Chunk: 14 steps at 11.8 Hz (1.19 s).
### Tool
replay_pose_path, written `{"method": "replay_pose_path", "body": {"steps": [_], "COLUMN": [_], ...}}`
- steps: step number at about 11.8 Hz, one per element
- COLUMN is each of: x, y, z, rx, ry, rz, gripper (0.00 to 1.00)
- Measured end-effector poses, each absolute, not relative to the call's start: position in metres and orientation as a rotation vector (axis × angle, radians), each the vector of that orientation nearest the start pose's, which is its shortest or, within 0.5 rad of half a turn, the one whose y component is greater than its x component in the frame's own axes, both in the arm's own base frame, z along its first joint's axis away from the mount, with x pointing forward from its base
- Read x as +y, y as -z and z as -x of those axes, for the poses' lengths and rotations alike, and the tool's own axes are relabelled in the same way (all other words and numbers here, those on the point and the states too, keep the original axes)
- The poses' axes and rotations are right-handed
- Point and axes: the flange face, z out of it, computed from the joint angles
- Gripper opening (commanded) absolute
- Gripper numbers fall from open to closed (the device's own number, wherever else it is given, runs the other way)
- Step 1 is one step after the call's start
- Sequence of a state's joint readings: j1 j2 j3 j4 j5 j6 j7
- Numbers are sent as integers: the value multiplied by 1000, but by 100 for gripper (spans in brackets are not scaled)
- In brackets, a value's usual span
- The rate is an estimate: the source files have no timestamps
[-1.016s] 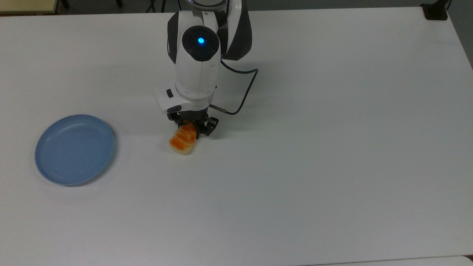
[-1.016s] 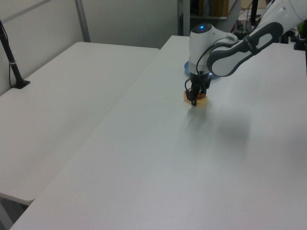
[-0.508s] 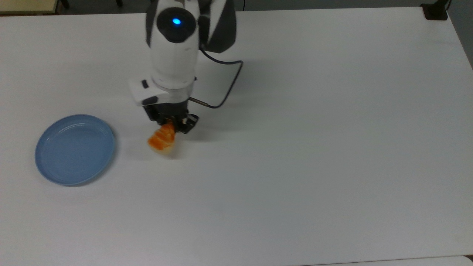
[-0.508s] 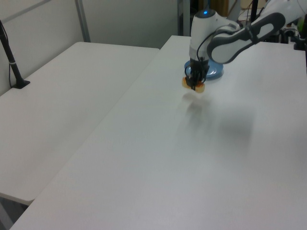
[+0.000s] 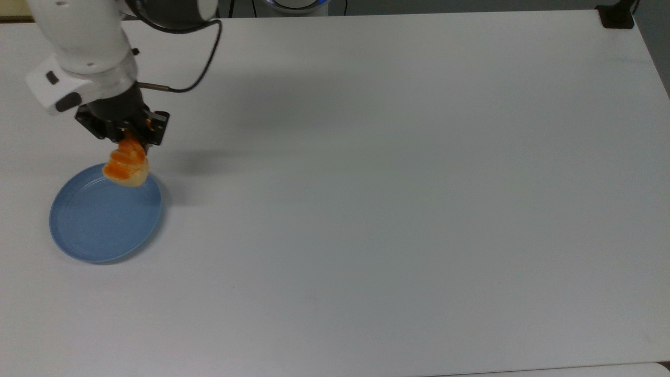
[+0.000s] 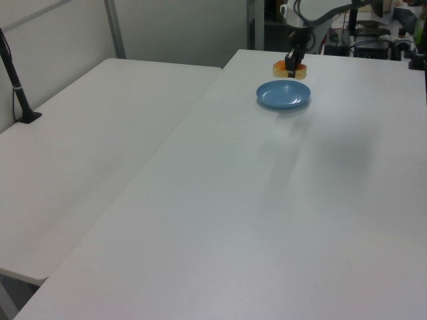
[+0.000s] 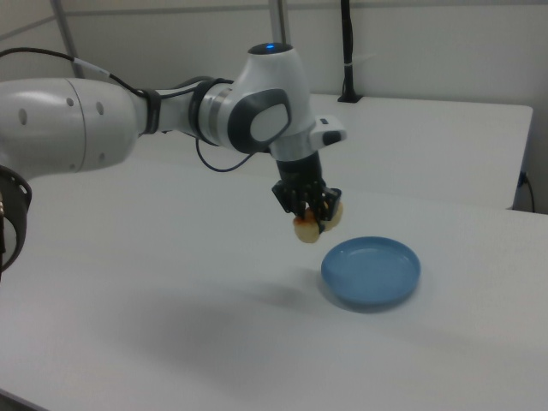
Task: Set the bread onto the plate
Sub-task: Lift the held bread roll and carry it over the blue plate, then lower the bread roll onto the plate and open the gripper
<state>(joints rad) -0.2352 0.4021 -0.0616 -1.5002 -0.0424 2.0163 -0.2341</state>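
The bread [image 5: 126,163], a small bun with an orange-brown ridged top, hangs in the air with my gripper [image 5: 127,137] shut across its middle. In the top view it overlaps the far rim of the light-blue plate [image 5: 102,222], which lies on the white table at the top view's left. The right view shows my gripper [image 7: 312,210] holding the bread [image 7: 310,223] above the table, just to the left of the plate [image 7: 371,271]. In the left view the bread [image 6: 291,69] hangs beyond the plate [image 6: 283,95].
A black cable [image 5: 196,63] loops from the arm beside the wrist. A black post base [image 5: 617,15] stands at the table's far right corner in the top view. A second white table [image 6: 87,127] adjoins on the left view's left.
My gripper has lifted the bread off the table and carried it toward the top view's left, from mid-table to the plate's far rim. The plate has not moved.
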Motion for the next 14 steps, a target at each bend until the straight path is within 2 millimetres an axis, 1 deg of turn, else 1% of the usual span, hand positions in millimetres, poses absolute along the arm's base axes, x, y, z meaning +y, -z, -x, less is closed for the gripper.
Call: {"method": "replay_pose_path", "body": {"steps": [1, 2, 4, 5, 6, 8, 9, 10, 11, 12, 14], "x": [-214, -225, -256, -266, -271, -276, -277, -278, -278, -279, -280], "y": [-448, -445, -426, -413, -398, -371, -361, -350, -341, -337, -336], "z": [-659, -661, -668, -672, -676, -683, -686, -689, -691, -692, -693], "rx": [13, -11, -48, -47, -42, -41, -43, -47, -47, -40, -48], "ry": [143, 142, 121, 117, 115, 116, 123, 137, 150, 152, 142], "rz": [3233, 3236, 3243, 3246, 3248, 3250, 3252, 3256, 3258, 3259, 3281], "gripper": [28, 28, 28, 28, 28, 29, 42, 77, 100, 100, 100]}}
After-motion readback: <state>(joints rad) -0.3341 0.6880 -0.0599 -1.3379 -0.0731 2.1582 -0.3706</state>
